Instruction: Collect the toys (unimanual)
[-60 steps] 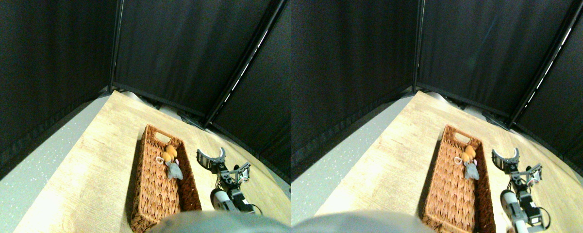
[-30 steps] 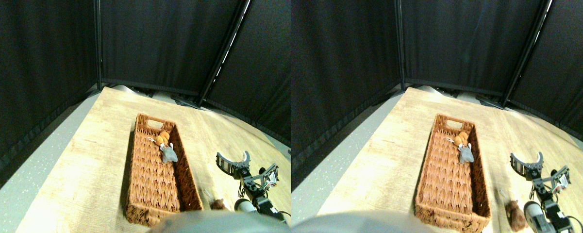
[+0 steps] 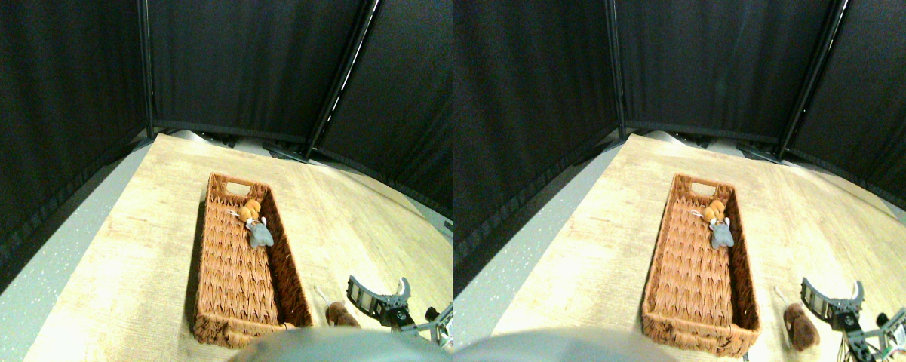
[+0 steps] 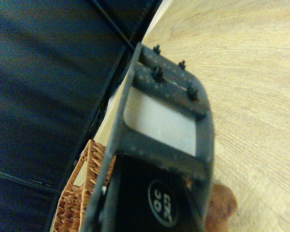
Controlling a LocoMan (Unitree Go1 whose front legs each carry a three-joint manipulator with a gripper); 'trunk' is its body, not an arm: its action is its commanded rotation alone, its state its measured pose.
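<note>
Orange plush toy (image 3: 252,210): soft, rounded, lying inside the wicker basket (image 3: 230,302) toward its far end, against the right wall; a white string loop beside it

Grey plush toy (image 3: 260,236): soft, lumpy, touching the orange one on its near side, same wall of the basket

Brown plush toy (image 3: 339,314): fuzzy, rounded, on the wooden floor outside the basket, just beside the basket's near right corner; a pale string trailing from it; partly hidden by the lower picture edge in the stereo view; in the wrist view a blurred brown lump (image 4: 221,207) next to the jaw frame

Right gripper (image 3: 381,295): black metal, two curved ribbed jaws spread wide apart, nothing between them, just right of the brown toy, near the floor's near right edge

Basket: long, rectangular, brown woven, cut-out handle in the far end wall; wrist view shows only one woven corner (image 4: 79,193)

Floor (image 3: 143,249): pale wood grain, grey speckled strip along its left edge

Black curtains (image 3: 241,60): matte cloth on dark poles, along the far edges
</note>
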